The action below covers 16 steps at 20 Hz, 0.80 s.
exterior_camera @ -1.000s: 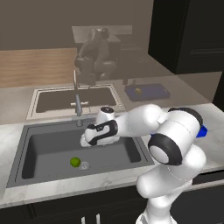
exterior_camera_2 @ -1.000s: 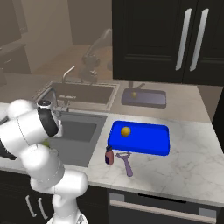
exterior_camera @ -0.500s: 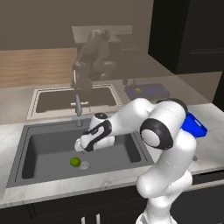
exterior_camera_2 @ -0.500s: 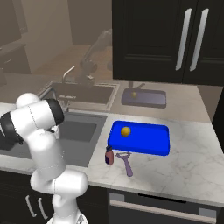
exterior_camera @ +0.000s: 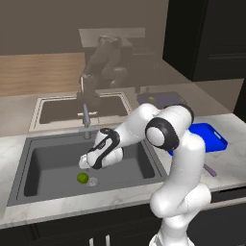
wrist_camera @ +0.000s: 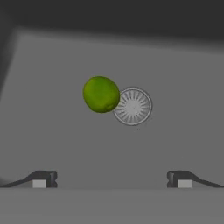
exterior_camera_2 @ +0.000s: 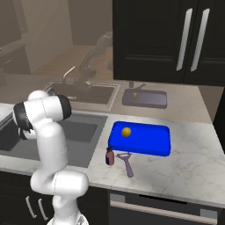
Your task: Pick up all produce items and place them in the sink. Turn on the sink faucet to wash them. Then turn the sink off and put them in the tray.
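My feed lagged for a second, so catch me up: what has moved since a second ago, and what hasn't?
The arm has swung left and lowered its open gripper into the sink, toward the lime. Nothing was grasped or released. The lime still lies on the sink floor beside the drain, the lemon still sits in the blue tray, and the faucet is unmoved.

**Colours in the kitchen scene**

A green lime lies on the dark grey sink, beside a silver drain with a fine radial pattern. A yellow-orange lemon sits in the bright blue tray. The worktop is pale marble with grey veins. A purple utensil lies there. The faucet is silver-grey, the cabinets black.
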Tool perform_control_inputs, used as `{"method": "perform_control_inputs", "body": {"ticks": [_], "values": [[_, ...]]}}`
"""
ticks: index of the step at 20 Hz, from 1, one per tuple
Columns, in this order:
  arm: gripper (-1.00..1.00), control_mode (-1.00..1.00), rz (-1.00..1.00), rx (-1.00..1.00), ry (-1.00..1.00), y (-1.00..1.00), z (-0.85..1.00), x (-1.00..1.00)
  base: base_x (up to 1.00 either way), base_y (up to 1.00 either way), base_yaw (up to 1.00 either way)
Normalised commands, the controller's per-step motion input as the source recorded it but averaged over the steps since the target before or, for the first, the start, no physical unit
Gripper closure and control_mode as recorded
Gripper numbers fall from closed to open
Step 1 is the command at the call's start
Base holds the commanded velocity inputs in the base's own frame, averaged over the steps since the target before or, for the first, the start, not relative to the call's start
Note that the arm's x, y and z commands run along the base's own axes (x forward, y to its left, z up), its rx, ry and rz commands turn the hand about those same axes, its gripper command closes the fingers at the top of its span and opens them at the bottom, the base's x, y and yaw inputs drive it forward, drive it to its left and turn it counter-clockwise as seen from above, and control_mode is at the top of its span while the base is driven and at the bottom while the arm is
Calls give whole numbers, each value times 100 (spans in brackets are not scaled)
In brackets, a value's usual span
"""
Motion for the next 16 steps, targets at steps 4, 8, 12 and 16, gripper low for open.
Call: {"method": "perform_control_inputs", "body": {"ticks": [4,8,12,16], "values": [[-100,-100,0,0,8,29,-34,21,0,0,0],[-100,-100,0,0,7,27,-31,25,0,0,0],[-100,-100,0,0,5,19,-31,26,0,0,0],[-100,-100,0,0,2,13,-32,28,0,0,0]]}}
